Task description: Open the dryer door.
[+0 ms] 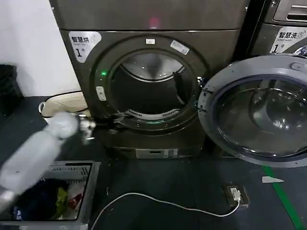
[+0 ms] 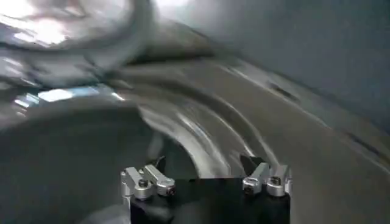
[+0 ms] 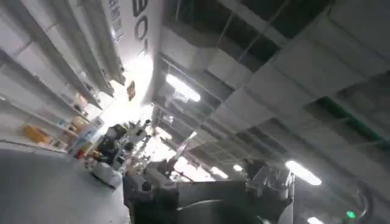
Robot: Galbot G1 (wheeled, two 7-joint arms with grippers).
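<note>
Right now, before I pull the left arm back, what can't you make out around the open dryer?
- Round chrome-ringed dryer door: head view, right frame edge cuts it off.
- Left gripper: open in the left wrist view; blurred at the dark drum opening in the head view, so contact is unclear.
- Right gripper: right wrist view faces the ceiling, so its position is unknown.
- Grey laundry basket: contents partly hidden by the left arm.

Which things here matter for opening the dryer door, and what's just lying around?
Job things:
dryer door, swung open
dryer opening
left claw, at the opening's lower rim

Lying about:
laundry bin
white cable
white basket
second machine
</note>
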